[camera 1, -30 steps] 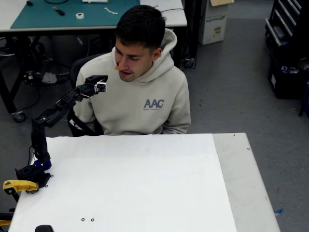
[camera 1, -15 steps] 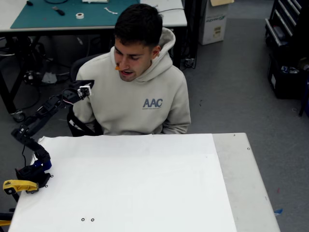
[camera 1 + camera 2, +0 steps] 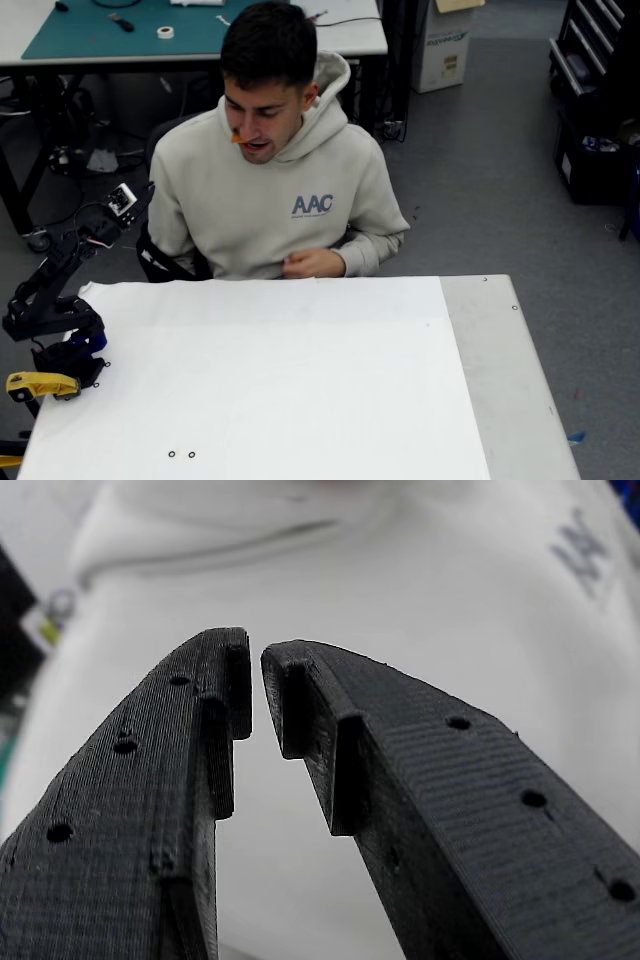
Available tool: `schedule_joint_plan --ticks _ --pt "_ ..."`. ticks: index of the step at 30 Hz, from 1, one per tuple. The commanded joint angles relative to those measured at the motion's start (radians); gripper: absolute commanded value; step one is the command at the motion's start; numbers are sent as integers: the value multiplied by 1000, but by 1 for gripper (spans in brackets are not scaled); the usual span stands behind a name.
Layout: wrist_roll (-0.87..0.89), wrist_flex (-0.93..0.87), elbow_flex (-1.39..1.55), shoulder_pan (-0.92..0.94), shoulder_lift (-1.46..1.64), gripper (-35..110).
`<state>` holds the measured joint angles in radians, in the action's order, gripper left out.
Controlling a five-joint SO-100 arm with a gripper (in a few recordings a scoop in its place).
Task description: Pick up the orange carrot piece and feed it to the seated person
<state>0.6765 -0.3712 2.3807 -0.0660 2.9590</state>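
The orange carrot piece (image 3: 237, 137) sat between the seated person (image 3: 275, 190)'s lips, apparently delivered, while the gripper (image 3: 256, 670), empty with its tips nearly closed, hung beside his shoulder above the table (image 3: 300, 380), presumably clear of him.

table top (image 3: 300, 380): bare white, open for passing
far edge: seated person (image 3: 270, 190) blocks, hand (image 3: 312, 263) at rim
left edge: arm base, yellow clamp (image 3: 38, 384)
gripper (image 3: 256, 685) front: hoodie close ahead
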Motion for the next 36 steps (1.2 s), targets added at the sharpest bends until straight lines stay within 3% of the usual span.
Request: schedule_joint_plan --ticks 1,13,20,36 --pt "-120 3 118 -11 147 -3" --pt "-439 3 572 -11 328 -3" --pt "-492 -18 678 -11 330 -3" --pt "-505 -626 581 -12 330 -3"
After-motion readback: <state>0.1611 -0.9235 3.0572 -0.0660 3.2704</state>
